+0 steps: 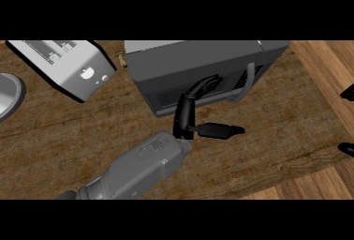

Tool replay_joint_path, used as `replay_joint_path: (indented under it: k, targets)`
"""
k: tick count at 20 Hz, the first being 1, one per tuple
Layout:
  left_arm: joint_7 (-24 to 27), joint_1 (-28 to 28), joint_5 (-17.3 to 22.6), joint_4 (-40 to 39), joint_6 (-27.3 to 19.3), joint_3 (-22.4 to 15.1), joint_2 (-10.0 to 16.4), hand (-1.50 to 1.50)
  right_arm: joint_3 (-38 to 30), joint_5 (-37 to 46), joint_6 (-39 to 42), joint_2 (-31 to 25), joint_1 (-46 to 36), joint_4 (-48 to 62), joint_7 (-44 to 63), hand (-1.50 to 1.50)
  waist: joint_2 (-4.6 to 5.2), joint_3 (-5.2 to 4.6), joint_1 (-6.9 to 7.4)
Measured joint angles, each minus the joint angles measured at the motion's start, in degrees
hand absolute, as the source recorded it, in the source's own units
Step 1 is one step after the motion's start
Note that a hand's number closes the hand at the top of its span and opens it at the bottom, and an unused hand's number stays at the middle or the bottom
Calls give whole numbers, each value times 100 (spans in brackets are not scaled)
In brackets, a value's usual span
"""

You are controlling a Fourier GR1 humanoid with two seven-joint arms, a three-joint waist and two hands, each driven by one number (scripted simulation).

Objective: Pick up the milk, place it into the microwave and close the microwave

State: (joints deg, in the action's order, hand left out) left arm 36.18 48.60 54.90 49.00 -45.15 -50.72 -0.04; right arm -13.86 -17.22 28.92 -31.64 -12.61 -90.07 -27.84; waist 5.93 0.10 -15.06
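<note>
The left robot hand reaches up from its grey forearm and lies against the front of the microwave. Its fingers are stretched out and close together, their tips touching the dark window of the door, and they hold nothing. The thumb sticks out to the side, above the bare wooden worktop.

The door looks shut or very nearly so. Its pale handle stands just beside the fingertips, on the thumb's side.

The milk is not visible on the worktop, and I cannot tell whether it sits behind the door.

Well apart from the hand, on the side away from the thumb, a light grey toaster lies at an angle. Beyond it, a round grey dish is cut off by the view's edge.

The right robot hand shows only as black bits at the far edge of the view, past the handle. I cannot tell whether it is spread or closed.
</note>
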Motion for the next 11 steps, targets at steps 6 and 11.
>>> replay_joint_path:
  k: [6, 11]
  targets:
    - [138, 9, 147, -46, 12, -16, 1, -150, -10, -443, 279, -7, -138, 321, 169, -150, -7, -5, -22]
    - [265, 15, 252, -71, 23, -29, 1, -150, -71, -719, 498, -104, -266, 597, 260, -150, 1, -1, -35]
